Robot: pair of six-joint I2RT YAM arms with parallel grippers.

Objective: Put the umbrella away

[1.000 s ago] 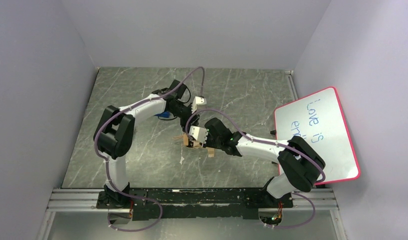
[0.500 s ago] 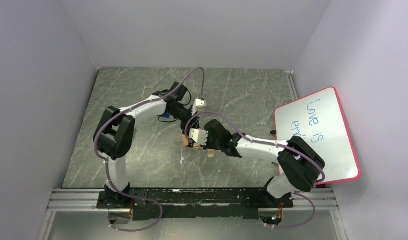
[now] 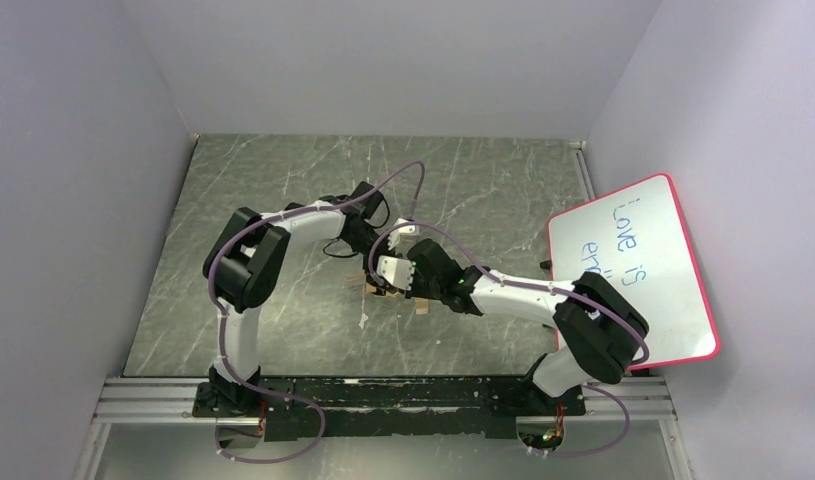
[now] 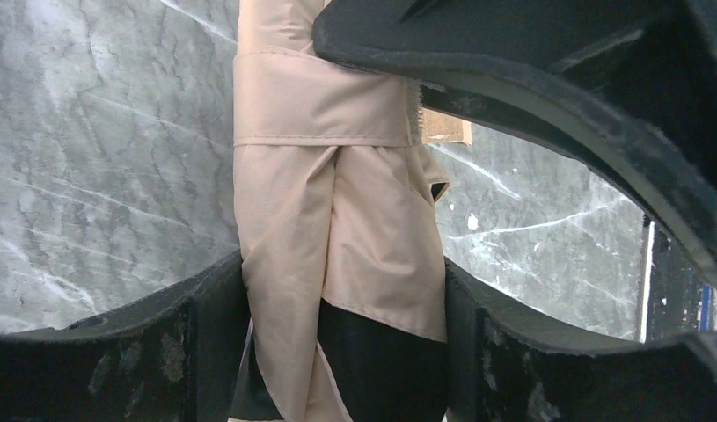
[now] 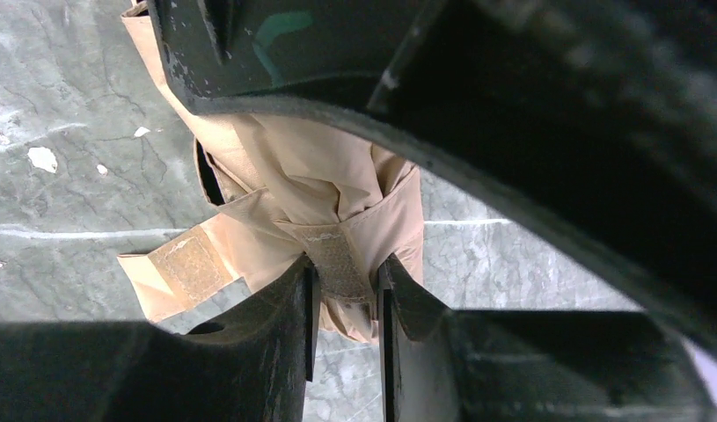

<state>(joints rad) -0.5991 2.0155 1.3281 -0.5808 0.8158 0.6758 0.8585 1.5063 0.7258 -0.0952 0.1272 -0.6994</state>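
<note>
Folded umbrella point(image 3: 361, 279) sits mid-frame in top view, tucked btwn both wrists over the grey marbled table point(image 3: 503, 180). L gripper point(image 4: 341, 352) is open round the beige bundle, fingers point(image 4: 143, 352) at both sides (black lining peeking out at bottom). R gripper point(image 5: 344, 299) pinches the Velcro strap point(image 5: 337, 259), jaws nearly together. Whiteboard point(image 3: 633, 265) leans at right edge.

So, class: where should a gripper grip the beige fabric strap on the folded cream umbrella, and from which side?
Best grip the beige fabric strap at its free end, on the rough patch, coming end-on, one finger per flat face: that thin tab sticks out clear of the folded cream umbrella.
</note>
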